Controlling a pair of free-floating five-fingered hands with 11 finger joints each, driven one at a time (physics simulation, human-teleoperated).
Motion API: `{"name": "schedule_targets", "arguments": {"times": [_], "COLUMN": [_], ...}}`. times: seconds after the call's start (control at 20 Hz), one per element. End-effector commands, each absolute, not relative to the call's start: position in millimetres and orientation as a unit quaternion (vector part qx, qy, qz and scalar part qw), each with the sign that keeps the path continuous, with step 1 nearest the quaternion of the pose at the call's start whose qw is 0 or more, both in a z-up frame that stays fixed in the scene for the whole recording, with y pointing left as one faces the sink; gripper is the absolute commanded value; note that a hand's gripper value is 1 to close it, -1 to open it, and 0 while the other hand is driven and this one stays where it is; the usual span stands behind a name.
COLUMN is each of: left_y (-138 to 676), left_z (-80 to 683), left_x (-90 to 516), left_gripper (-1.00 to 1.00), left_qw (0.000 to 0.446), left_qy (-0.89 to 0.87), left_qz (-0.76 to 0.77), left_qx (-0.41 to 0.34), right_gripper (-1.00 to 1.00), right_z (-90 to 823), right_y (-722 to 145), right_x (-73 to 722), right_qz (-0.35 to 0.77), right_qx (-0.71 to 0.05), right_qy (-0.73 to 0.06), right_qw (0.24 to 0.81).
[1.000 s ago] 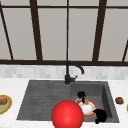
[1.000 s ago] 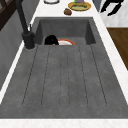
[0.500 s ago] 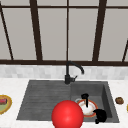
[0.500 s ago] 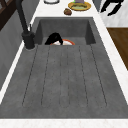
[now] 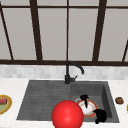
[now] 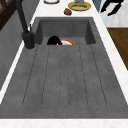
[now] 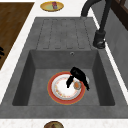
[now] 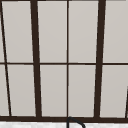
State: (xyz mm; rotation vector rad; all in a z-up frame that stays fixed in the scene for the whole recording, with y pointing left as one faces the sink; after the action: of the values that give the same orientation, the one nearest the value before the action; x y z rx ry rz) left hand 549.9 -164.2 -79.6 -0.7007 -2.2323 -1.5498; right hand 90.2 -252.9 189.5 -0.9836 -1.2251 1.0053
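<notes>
The left hand reaches down onto the round white plate with an orange rim, which lies flat in the grey sink basin, fingers extended and relaxed. The right hand hangs in front of the bench, fingers curled, holding nothing.

This is a home kitchen, seen at its sink. A dark grey sink with a deep basin and a ribbed draining board is sunk into a pale speckled bench, and a black curved faucet rises at its back edge. Behind it runs a strip of light tiles under a big window with dark brown bars (nothing but flat grey beyond the panes). A used plate with an orange rim lies in the basin, and a yellow plate with food stands on the bench. Beside the bench, brown wooden floor shows.
</notes>
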Motion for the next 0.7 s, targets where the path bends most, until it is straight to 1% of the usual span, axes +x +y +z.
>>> {"name": "schedule_targets", "arguments": {"times": [0.0,0.45,0.5,0.55,0.6,0.65], "left_y": [-160.5,-140.8,-140.9,-139.2,-143.8,-141.6], "left_z": [-94.9,-88.0,-81.2,-71.9,-52.7,-46.5], "left_x": [551.3,569.8,573.7,570.5,570.8,570.8], "left_gripper": [1.0,1.0,1.0,1.0,1.0,1.0], "left_qw": [0.168,0.151,0.145,0.127,0.114,0.116], "left_qy": [-0.789,-0.815,-0.816,-0.815,-0.821,-0.823], "left_qz": [-0.538,-0.501,-0.497,-0.497,-0.496,-0.489], "left_qx": [-0.244,-0.251,-0.259,-0.267,-0.26,-0.264], "right_gripper": [0.0,0.0,0.0,0.0,0.0,0.0], "right_z": [189.5,189.5,189.5,189.5,189.5,189.5], "right_y": [-252.9,-252.9,-252.9,-252.9,-252.9,-252.9], "right_x": [90.2,90.2,90.2,90.2,90.2,90.2], "right_qz": [0.433,0.433,0.433,0.433,0.433,0.433], "right_qx": [-0.424,-0.424,-0.424,-0.424,-0.424,-0.424], "right_qy": [-0.528,-0.528,-0.528,-0.528,-0.528,-0.528], "right_qw": [0.596,0.596,0.596,0.596,0.596,0.596]}}
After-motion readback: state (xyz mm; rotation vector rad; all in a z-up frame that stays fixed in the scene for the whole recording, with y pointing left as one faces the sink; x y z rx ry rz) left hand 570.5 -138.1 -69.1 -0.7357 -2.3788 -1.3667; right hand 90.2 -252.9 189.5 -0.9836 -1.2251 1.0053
